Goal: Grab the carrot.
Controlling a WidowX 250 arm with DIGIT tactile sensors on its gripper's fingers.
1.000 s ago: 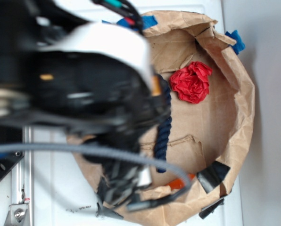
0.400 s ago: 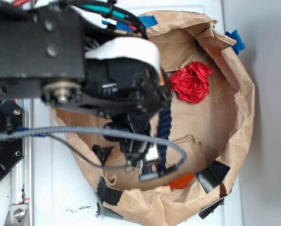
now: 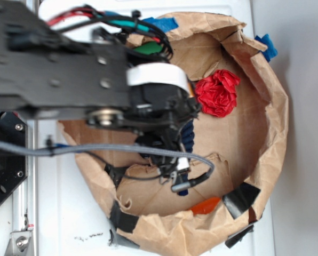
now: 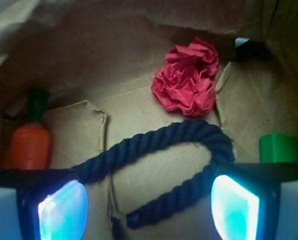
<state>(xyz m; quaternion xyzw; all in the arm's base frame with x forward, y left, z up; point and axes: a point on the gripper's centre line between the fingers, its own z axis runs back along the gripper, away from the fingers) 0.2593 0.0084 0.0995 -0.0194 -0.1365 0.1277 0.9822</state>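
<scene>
Since the earlier frames the arm has come down over the paper bag (image 3: 271,106), and the gripper (image 4: 149,202) hangs above the navy rope (image 4: 179,145). Its two fingers (image 4: 64,205) are spread wide and hold nothing. The carrot (image 4: 30,145) lies at about ten o'clock from the gripper in the wrist view, just beyond the left finger, against the bag wall. Its long axis runs near twelve to six o'clock, with the green top at twelve. In the exterior view the carrot (image 3: 206,205) sits at five o'clock from the gripper.
</scene>
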